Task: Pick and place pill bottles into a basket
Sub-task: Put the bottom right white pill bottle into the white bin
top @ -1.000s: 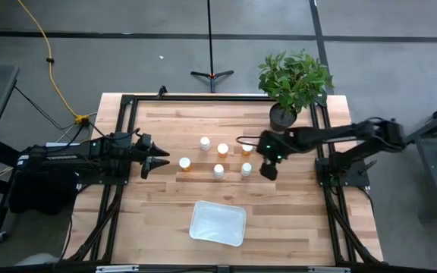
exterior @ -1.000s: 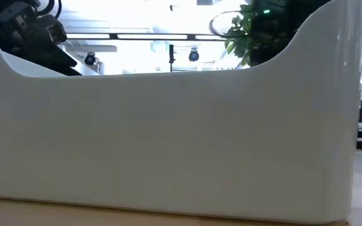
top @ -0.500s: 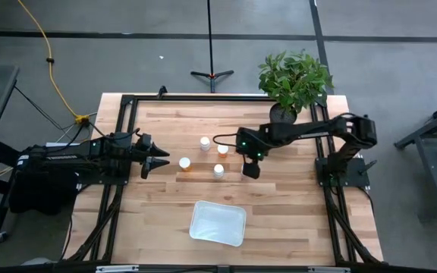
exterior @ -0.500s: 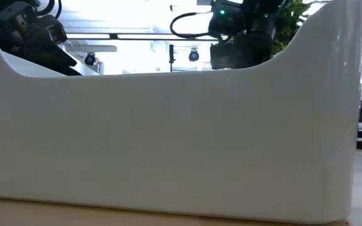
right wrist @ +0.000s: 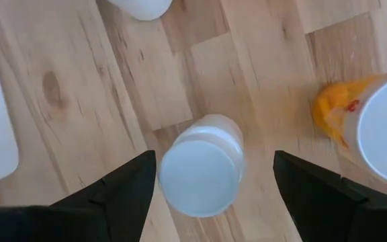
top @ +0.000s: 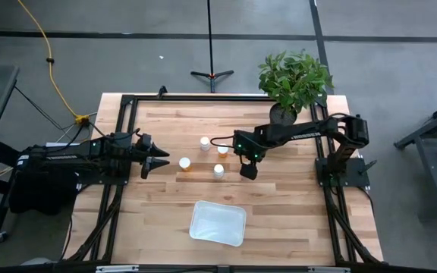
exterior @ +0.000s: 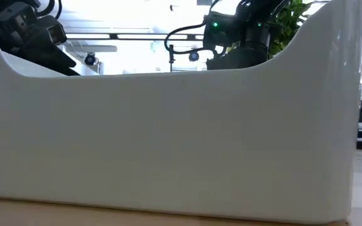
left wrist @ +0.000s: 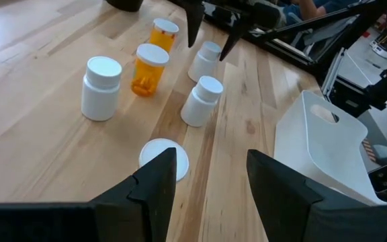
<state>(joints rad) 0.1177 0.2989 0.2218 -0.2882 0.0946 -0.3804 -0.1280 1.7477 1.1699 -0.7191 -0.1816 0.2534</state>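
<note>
1. White caps top the pill bottles (top: 202, 155), which stand clustered near the middle of the wooden table (top: 165, 205); in the left wrist view two show translucent orange bodies (left wrist: 147, 69) and three look white all over (left wrist: 101, 88).
2. Wide-open fingers mark the right gripper (right wrist: 200, 178), which hangs straight above one white bottle (right wrist: 201, 165) so that the bottle sits in the gap between the two fingers, its round cap facing the camera.
3. Just beside that bottle an orange-bodied bottle (right wrist: 373, 122) stands at the edge of the right wrist view.
4. From above, the right gripper (top: 247, 168) covers the right end of the cluster, beside the potted plant (top: 293, 83).
5. Low on the table's near side lies the basket (top: 218, 223), a shallow white tray with a raised rim, well apart from the bottles and holding none.
6. Left gripper (top: 158, 161) waits at the cluster's left, fingers parted, a capped bottle (left wrist: 163, 159) just ahead of them.
</note>
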